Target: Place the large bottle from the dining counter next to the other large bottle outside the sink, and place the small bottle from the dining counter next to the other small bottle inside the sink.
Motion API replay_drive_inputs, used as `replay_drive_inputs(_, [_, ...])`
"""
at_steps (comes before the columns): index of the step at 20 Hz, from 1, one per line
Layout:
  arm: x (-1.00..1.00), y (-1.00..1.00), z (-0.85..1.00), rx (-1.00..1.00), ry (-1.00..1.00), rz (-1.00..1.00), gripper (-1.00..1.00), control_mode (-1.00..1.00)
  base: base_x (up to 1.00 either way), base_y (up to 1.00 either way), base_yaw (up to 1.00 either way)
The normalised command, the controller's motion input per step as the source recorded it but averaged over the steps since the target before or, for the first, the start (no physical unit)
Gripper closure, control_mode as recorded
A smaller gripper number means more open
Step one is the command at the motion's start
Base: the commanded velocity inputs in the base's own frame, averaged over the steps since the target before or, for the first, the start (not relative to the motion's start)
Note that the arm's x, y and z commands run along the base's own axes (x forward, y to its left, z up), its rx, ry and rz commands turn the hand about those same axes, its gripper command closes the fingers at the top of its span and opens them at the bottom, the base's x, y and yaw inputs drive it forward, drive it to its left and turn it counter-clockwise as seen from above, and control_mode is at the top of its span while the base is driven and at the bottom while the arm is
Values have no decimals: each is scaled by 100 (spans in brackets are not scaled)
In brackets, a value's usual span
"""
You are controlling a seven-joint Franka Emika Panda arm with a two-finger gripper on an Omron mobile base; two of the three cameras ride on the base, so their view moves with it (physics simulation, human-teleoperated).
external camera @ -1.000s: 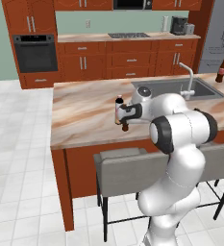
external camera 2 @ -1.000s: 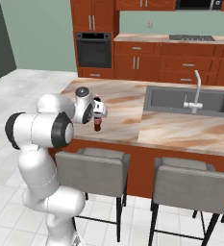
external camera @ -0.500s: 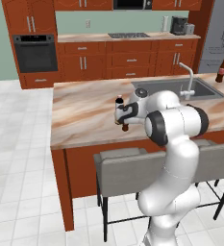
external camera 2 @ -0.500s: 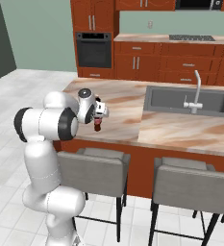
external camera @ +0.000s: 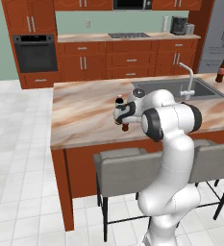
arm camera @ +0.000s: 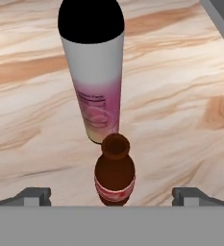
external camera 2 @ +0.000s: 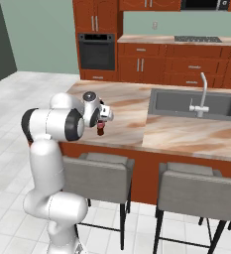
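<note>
At lower centre of the hand view you see the small bottle [arm camera: 114, 170], its base cut off; the gradient bottle [arm camera: 95, 72] stands just behind on the tabletop [arm camera: 180, 96]. The end effector [arm camera: 112, 196] is fully open, straddling the small bottle, holding nothing.

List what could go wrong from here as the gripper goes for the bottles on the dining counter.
1. The small bottle stands just in front of the large gradient bottle; closing the open gripper on the small one could nudge the tall, slim one over.
2. Both stand near the dining counter edge above the stools, so a knocked bottle might roll off.
</note>
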Motion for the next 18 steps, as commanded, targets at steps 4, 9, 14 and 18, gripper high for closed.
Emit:
replay_drive_inputs(4, [21, 0, -9, 0, 0, 0, -100, -100, 0, 0, 0])
replay_drive_inputs(9, [14, 0, -9, 0, -1, 0, -100, -100, 0, 0, 0])
replay_drive_inputs(14, [13, 0, -10, 0, -1, 0, -100, -100, 0, 0, 0])
replay_drive_inputs(18, [7, 0, -9, 0, -2, 0, -100, -100, 0, 0, 0])
